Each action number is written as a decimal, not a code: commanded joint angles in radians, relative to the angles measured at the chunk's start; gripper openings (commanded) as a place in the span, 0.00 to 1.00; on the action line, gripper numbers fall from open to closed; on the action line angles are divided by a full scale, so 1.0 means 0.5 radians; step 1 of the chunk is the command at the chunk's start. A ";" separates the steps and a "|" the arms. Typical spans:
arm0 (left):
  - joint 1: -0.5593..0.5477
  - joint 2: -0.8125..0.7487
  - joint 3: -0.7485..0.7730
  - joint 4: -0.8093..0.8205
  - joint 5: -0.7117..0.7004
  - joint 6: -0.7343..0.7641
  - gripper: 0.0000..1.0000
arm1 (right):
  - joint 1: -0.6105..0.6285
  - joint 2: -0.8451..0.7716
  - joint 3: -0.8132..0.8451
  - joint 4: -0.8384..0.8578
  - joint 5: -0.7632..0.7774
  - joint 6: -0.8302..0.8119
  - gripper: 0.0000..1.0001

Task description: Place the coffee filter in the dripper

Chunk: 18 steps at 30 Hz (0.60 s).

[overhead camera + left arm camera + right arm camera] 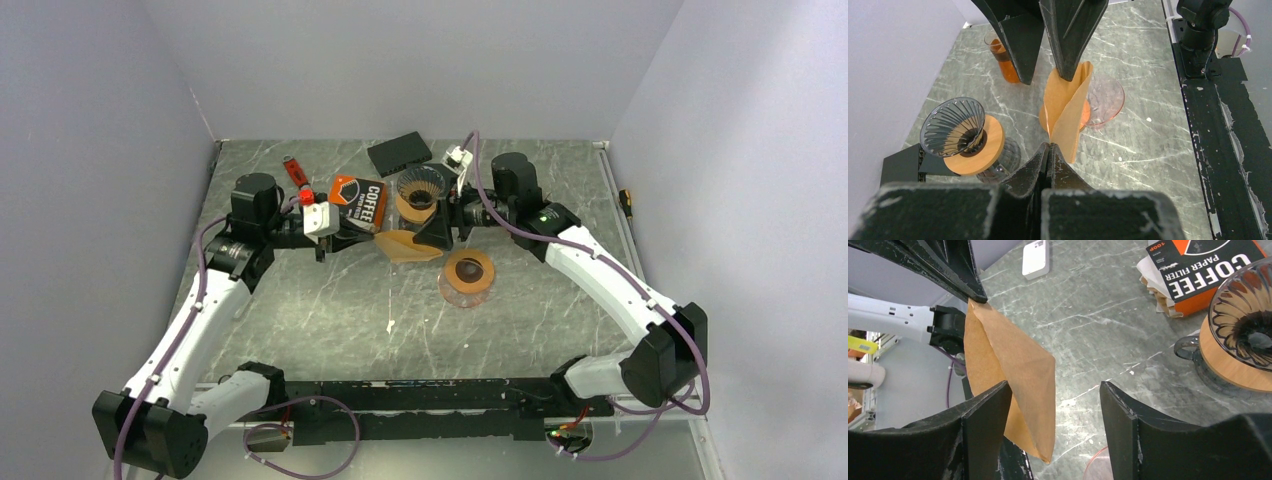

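Between the arms: I see the brown paper coffee filter [1068, 110] held up off the grey marbled table [330, 320], standing on edge and partly opened.
Left gripper [1049, 150]: jaws pressed together on the filter's near edge, a tight pinch.
Right gripper [1054, 386]: jaws apart, facing the left one. The filter sits in the gap, close against one finger [983, 425], and the other finger is clear of the paper. From the left wrist camera I see one fingertip touching the filter's far edge.
Dripper [420, 190]: a dark ribbed glass cone with a wooden collar, upright on a glass carafe, just beyond the filter on the far side. The filter is beside it, not in it.
Filter box [360, 200]: orange and black, printed COFFEE PAPER FILTER. It lies just left of the dripper with loose papers showing at one end.
Glass vessel [467, 275]: clear, with an orange ring on top, on the near side of the filter and apart from both grippers.
Black box [400, 152]: flat, near the back wall.
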<state>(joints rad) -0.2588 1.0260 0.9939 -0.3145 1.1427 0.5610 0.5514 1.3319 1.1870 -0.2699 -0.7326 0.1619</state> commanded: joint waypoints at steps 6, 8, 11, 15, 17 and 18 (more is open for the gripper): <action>-0.010 0.003 -0.001 0.115 0.075 -0.073 0.00 | 0.043 0.043 0.120 0.052 -0.190 -0.090 0.38; -0.010 0.006 -0.011 0.161 0.075 -0.107 0.00 | 0.050 0.036 0.115 0.055 -0.221 -0.095 0.28; -0.010 0.012 -0.012 0.193 0.040 -0.136 0.00 | 0.050 0.013 0.114 0.047 -0.210 -0.100 0.04; -0.011 0.019 -0.011 0.189 0.004 -0.189 0.65 | 0.048 -0.012 0.115 0.035 -0.099 -0.075 0.00; -0.013 0.014 -0.035 0.242 -0.021 -0.230 0.88 | 0.046 -0.010 0.130 0.012 -0.009 -0.060 0.00; -0.010 0.013 -0.053 0.287 -0.056 -0.267 0.91 | 0.045 -0.008 0.136 -0.003 0.047 -0.049 0.00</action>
<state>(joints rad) -0.2600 1.0325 0.9825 -0.2420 1.1370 0.4839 0.5713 1.3575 1.1999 -0.2790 -0.7834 0.1337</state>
